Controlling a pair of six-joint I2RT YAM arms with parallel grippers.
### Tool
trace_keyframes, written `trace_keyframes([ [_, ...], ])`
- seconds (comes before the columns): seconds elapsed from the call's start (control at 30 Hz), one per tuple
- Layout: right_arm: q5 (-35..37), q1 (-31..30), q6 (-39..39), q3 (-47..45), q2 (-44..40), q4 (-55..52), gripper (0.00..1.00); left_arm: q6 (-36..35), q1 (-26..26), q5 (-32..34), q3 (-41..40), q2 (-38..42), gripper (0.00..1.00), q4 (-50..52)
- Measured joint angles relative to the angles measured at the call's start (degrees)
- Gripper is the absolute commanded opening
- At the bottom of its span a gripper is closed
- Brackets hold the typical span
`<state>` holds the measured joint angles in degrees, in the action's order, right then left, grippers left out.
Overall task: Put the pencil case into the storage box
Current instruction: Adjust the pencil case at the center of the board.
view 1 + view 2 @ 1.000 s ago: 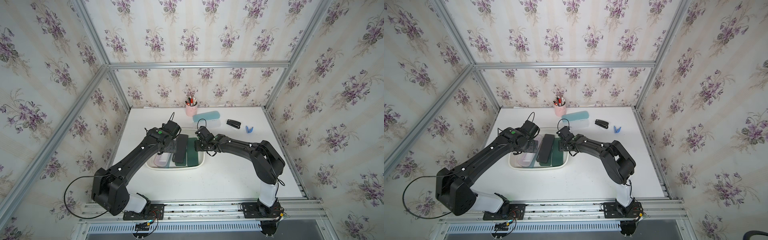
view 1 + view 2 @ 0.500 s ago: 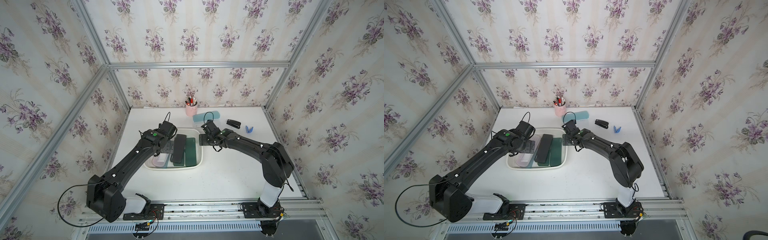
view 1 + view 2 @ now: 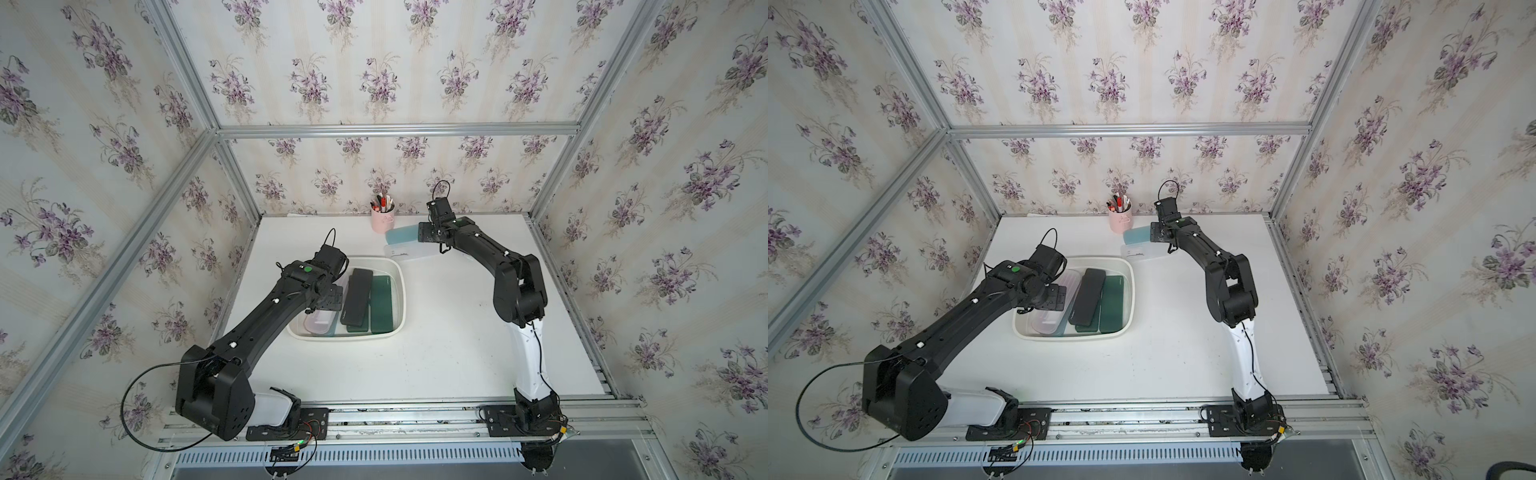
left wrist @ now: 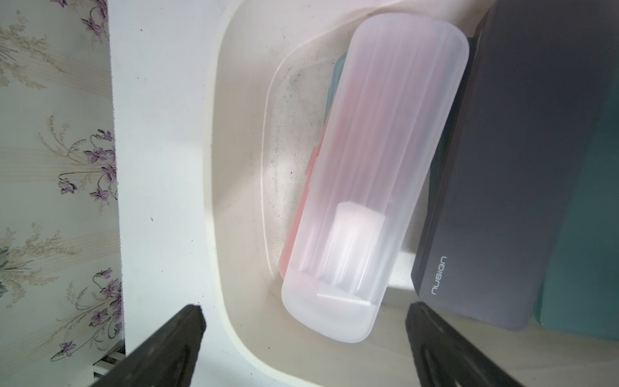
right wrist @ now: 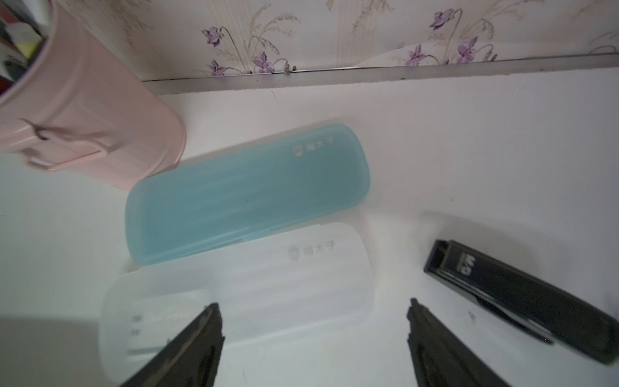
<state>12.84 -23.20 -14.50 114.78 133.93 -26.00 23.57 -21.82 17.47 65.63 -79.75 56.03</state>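
Observation:
The storage box (image 3: 398,275), a shallow white tub, holds a frosted pink pencil case (image 4: 368,167), a black one (image 3: 355,297) and a dark green one (image 3: 382,303). My left gripper (image 4: 304,308) hangs open over the box's left end, just above the pink case and holding nothing. Two more pencil cases lie side by side at the back of the table, one blue (image 5: 248,194) and one clear white (image 5: 241,291). My right gripper (image 5: 313,308) is open above the white case with nothing between its fingers. In both top views it covers their right ends (image 3: 426,239).
A pink pen cup (image 3: 383,220) stands at the back wall, touching the blue case's end. A black stapler (image 5: 519,301) lies on the table just beside the right gripper. Aluminium frame rails and papered walls close in the table.
My right gripper opened over the box's far right corner, then moved back to the cases by the pen cup. My left gripper drew slightly toward the box's front left.

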Motion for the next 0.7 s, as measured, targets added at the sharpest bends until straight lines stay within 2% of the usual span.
trace_keyframes([
  [0.13,0.48,0.13,3.72,6.43,6.32,0.98,0.88,-0.37,0.0,-0.39,-0.68,-0.04,0.99,-0.68],
  [0.3,0.66,0.13,7.02,8.83,9.44,4.61,0.88,-0.9,-0.02,-0.57,-0.83,-0.07,0.99,-1.01],
  [0.4,1.07,0.13,8.57,10.8,12.37,7.34,0.88,-1.05,-0.04,-0.74,-0.94,-0.22,0.99,-1.38],
  [0.57,1.51,0.24,10.47,19.74,19.54,7.56,0.88,-1.25,-0.04,-0.76,-1.27,-0.85,0.99,-1.99],
  [0.7,2.34,0.35,11.43,22.25,21.35,8.13,0.88,-1.51,-0.04,-0.76,-1.36,-2.03,0.99,-2.82],
])
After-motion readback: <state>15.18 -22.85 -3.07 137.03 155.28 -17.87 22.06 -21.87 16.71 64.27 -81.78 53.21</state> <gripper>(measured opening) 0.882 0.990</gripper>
